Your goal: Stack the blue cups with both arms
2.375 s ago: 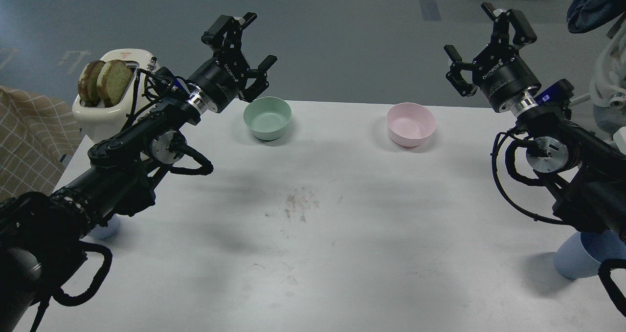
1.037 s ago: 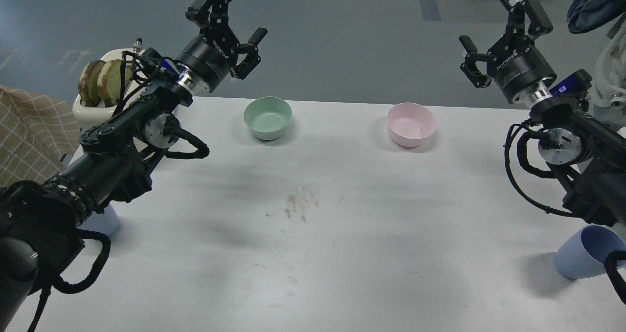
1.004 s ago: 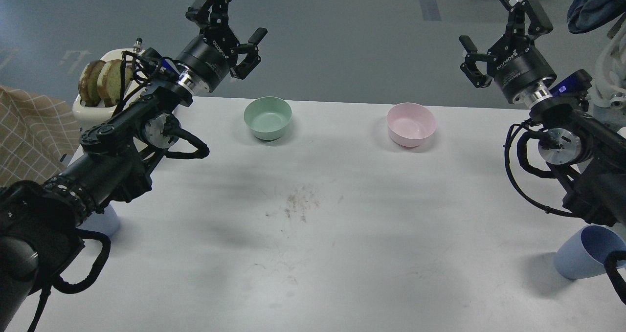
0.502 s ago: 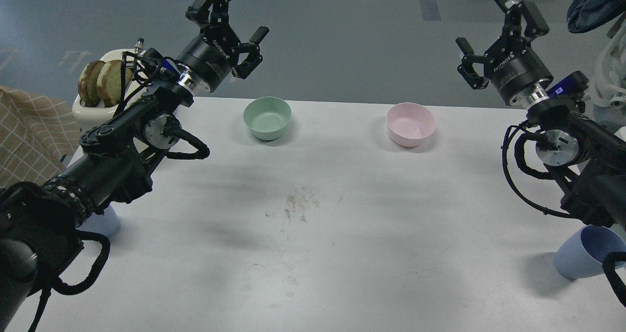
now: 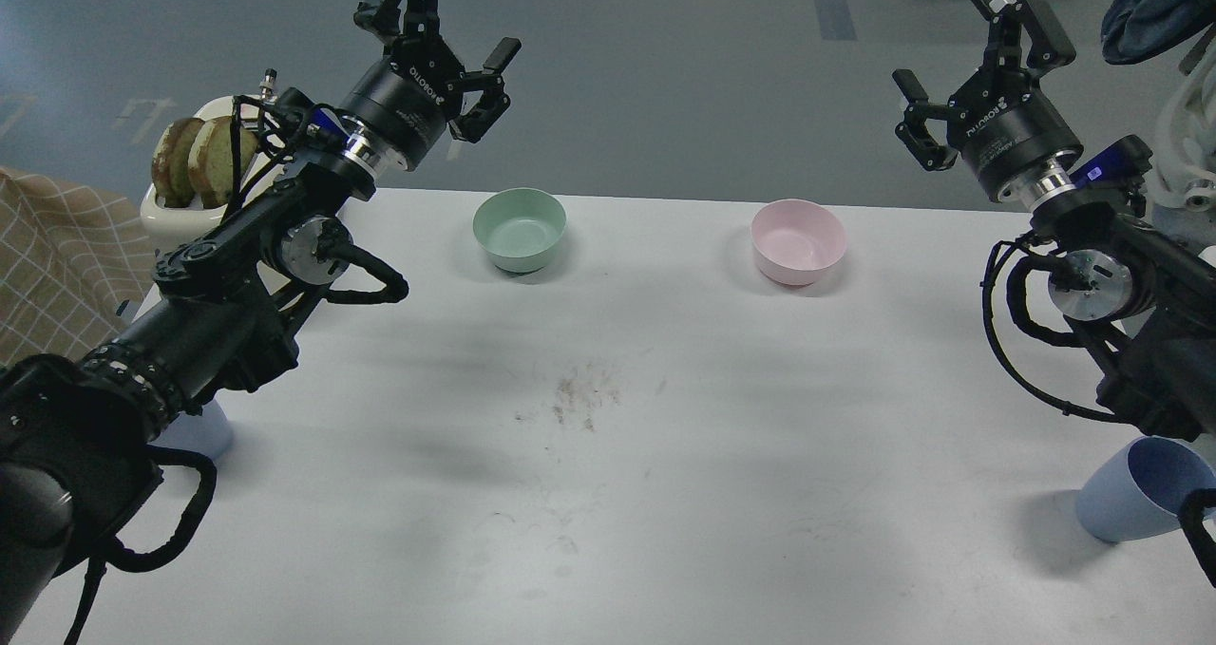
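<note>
One blue cup (image 5: 1135, 489) stands at the table's near right edge, partly behind my right forearm. The other blue cup (image 5: 199, 433) stands at the near left, mostly hidden under my left arm. My left gripper (image 5: 446, 28) is open and empty, raised high above the table's far left, beyond the green bowl. My right gripper (image 5: 978, 66) is open and empty, raised high at the far right, beyond the pink bowl. Both grippers are far from the cups.
A pale green bowl (image 5: 520, 229) and a pink bowl (image 5: 798, 241) sit along the far edge of the white table (image 5: 617, 455). A white toaster (image 5: 204, 184) with bread slices stands at the far left. A checked cloth (image 5: 47, 265) lies left of the table.
</note>
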`<state>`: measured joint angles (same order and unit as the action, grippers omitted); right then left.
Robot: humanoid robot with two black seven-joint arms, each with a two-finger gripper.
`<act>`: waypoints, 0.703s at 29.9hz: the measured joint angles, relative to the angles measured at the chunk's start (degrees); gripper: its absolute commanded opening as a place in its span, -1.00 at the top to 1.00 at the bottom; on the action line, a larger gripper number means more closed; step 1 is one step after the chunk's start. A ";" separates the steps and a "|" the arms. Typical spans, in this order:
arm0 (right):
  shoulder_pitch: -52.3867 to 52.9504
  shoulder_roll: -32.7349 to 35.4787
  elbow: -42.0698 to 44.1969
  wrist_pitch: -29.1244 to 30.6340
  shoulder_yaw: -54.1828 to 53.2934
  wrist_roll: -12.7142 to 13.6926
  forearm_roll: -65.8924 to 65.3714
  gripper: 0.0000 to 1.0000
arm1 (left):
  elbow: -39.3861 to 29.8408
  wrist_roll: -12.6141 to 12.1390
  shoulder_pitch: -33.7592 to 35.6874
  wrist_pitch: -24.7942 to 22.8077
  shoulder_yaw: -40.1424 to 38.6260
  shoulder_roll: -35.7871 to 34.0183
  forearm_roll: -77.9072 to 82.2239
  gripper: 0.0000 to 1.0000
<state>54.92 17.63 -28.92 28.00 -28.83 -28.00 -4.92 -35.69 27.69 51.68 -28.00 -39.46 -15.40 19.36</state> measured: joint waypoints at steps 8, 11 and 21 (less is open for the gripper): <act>0.17 -0.07 -0.02 0.00 0.00 0.00 0.00 -1.00 | -1.21 0.00 -0.20 0.00 -0.01 -0.89 -1.06 -0.96; 0.18 0.43 -0.35 0.00 0.00 0.00 0.00 -1.00 | -1.27 0.00 -0.70 0.00 -0.01 -1.06 -1.08 -0.96; 0.35 0.52 -1.10 0.00 0.00 0.00 0.00 -1.00 | -2.01 0.00 -0.90 0.00 -0.05 -1.41 -1.08 -0.96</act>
<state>55.27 18.15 -30.03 28.00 -28.83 -28.00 -4.92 -37.70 27.69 50.78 -28.00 -39.50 -16.81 18.28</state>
